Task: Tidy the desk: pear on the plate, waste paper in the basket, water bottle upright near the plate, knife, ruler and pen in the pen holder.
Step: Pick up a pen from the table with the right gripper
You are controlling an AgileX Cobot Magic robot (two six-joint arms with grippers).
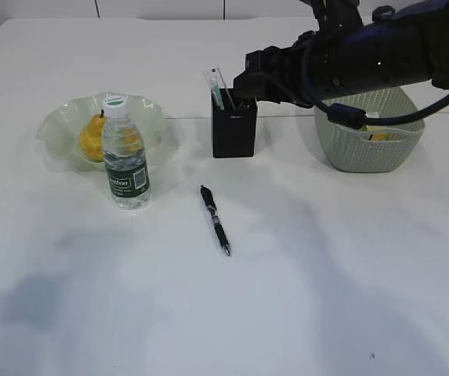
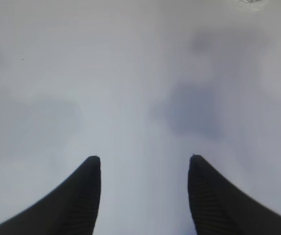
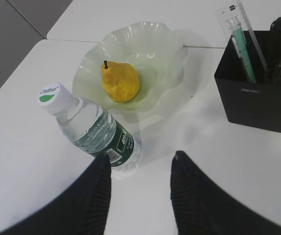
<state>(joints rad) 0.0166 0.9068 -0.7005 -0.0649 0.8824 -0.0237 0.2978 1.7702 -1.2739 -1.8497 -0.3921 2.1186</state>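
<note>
Both grippers, left [image 2: 144, 169] and right [image 3: 140, 169], gape, empty. Pen [image 1: 215, 219] lies flat: you risk fingertips skidding off; water bottle [image 1: 125, 155] nearby could topple.

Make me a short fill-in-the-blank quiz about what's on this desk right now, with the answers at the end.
1. The pear lies on the ____.
2. The water bottle stands ____ just in front of the plate.
3. The one item lying loose on the table is the ____.
4. The ruler sticks up out of the black ____.

Answers: plate; upright; pen; pen holder
</note>
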